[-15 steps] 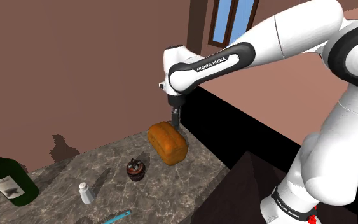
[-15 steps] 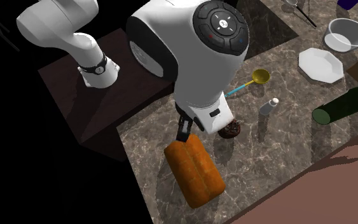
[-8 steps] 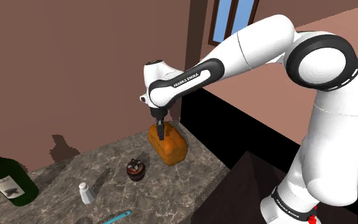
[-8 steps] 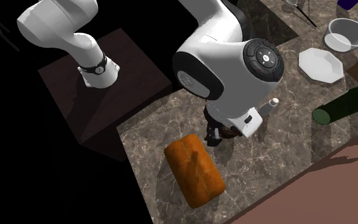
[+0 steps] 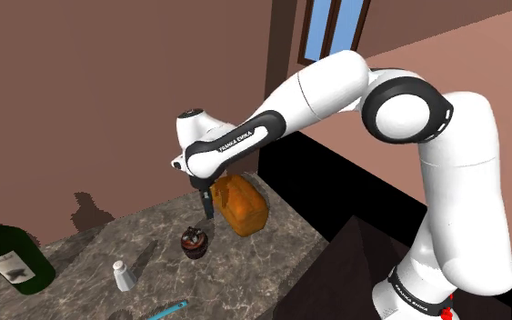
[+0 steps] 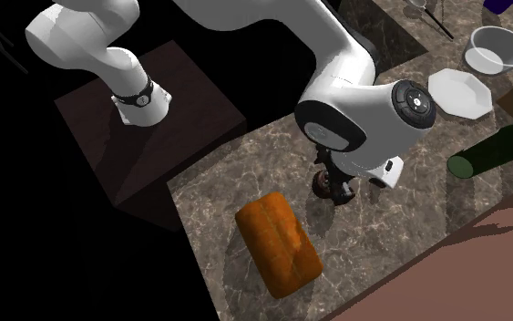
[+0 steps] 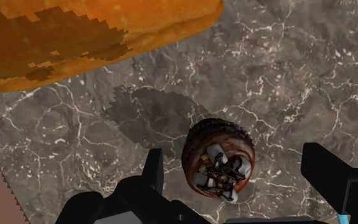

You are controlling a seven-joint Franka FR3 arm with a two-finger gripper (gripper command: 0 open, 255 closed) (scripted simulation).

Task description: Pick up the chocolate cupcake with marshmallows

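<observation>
Grey-veined dark stone counter (image 5: pixel 254 259) carries everything. Orange-brown loaf (image 5: pixel 241 205) is the bulk to steer clear of on the way down. Black gripper (image 7: pixel 235 167) hovers above the stone, fingers spread wide, holding nothing. Chocolate cupcake (image 7: pixel 218 159), dotted white on top, stands at the loaf's eight o'clock in the shoulder view, apart from it, between the fingers but nearer one. I would centre first, descend straight, then close gently on its sides.

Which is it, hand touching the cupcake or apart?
Apart. Wrist view shows marbled counter between the cupcake and each finger of the open hand.
</observation>
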